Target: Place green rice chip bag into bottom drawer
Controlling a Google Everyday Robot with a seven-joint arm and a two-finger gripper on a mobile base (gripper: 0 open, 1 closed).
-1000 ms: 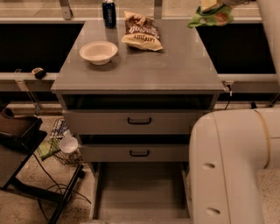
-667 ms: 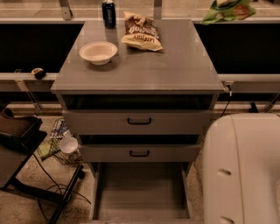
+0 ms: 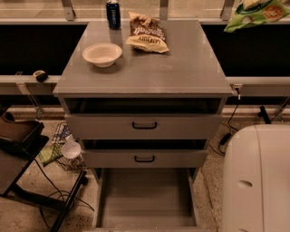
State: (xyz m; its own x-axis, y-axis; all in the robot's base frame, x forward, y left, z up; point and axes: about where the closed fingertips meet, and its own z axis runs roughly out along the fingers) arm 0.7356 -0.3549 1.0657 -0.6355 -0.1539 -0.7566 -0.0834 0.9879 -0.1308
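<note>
Claw sits at the top-right edge; it is shut. The bag (image 3: 258, 13) hangs just beneath it. The bottom drawer (image 3: 145, 199) lies open well below and to its left. Best to carry the bag clear of the worktop (image 3: 181, 68) front, lower it inside, then release.

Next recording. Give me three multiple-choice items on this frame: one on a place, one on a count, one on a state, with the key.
1. Where is the green rice chip bag? A) on the floor B) inside the top drawer C) at the picture's top right edge, off the cabinet top
2. How many things sit on the cabinet top? A) one B) three C) five
3. The bottom drawer is: A) pulled out B) shut C) taken away
Key: 1 C, it shows past the cabinet's right rear corner. 2 B, the bowl, can and brown chip bag. 3 A, its tray juts out in front of the cabinet.
</note>
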